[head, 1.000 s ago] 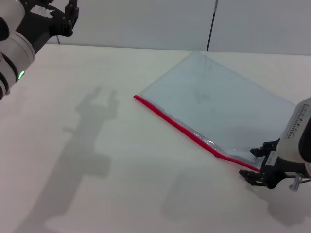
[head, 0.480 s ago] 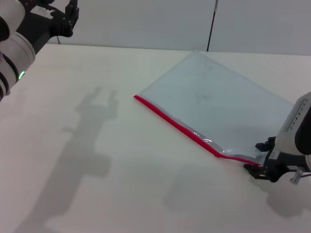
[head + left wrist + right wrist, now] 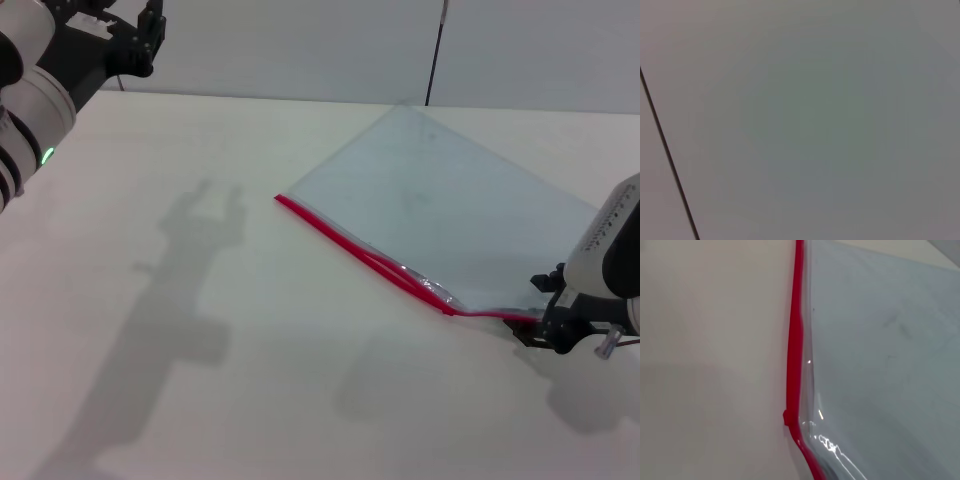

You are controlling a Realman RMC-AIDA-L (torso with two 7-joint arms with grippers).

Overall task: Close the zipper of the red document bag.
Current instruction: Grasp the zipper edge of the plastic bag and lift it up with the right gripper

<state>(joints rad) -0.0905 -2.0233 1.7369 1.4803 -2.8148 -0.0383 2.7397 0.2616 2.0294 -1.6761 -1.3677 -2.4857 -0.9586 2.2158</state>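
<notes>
The red document bag (image 3: 450,200) lies flat on the white table, a pale translucent pouch set at a slant. Its zipper (image 3: 350,250) is the red strip along the edge facing me, kinked close to its near right end. My right gripper (image 3: 540,328) sits at that end, open at the tip of the red strip. In the right wrist view the zipper (image 3: 794,365) runs away along the bag (image 3: 880,365), with a small red bump (image 3: 786,417) on it. My left gripper (image 3: 130,40) hangs high at the far left, open and holding nothing.
The white table (image 3: 250,380) stretches wide to the left and in front of the bag. A dark vertical line (image 3: 435,50) runs down the wall behind the table. The left wrist view shows only that plain wall.
My right gripper has moved in toward the bag's near right corner and is still open at the end of the red strip. That end now bends toward the gripper. The left arm has not moved.
</notes>
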